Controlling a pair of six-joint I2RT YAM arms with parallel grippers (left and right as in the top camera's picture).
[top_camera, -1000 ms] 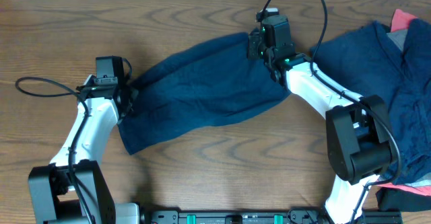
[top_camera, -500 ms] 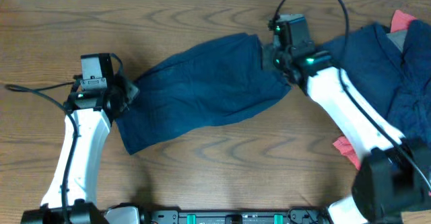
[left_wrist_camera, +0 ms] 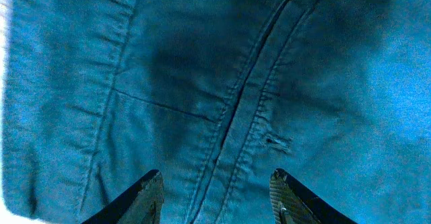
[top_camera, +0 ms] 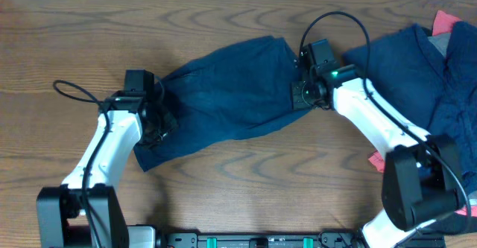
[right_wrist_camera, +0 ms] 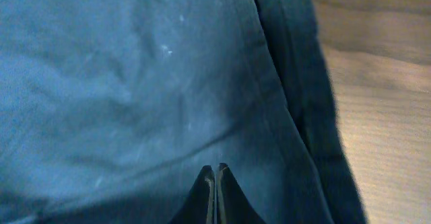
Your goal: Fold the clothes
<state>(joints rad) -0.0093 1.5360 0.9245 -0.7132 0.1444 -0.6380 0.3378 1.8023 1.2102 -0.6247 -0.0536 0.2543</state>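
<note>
A dark navy garment (top_camera: 231,91) lies spread slantwise across the middle of the table. My left gripper (top_camera: 159,121) hovers over its left end. In the left wrist view the jaws (left_wrist_camera: 215,182) are open, with the cloth's seams (left_wrist_camera: 236,116) between and below them. My right gripper (top_camera: 301,95) is at the garment's right edge. In the right wrist view its jaws (right_wrist_camera: 215,170) are shut tip to tip over the navy cloth (right_wrist_camera: 135,83), with no cloth seen between them. Bare table (right_wrist_camera: 384,116) shows to the right of the cloth.
A heap of more clothes (top_camera: 436,77) lies at the right edge: navy pieces, a red-pink piece (top_camera: 447,18) and a grey piece (top_camera: 440,43). Another red-pink bit (top_camera: 378,161) shows by the right arm. A black cable (top_camera: 71,93) loops left of the left arm.
My left gripper has moved right, onto the garment's left end. My right gripper has moved down and slightly right to the garment's right edge. The garment has barely shifted.
</note>
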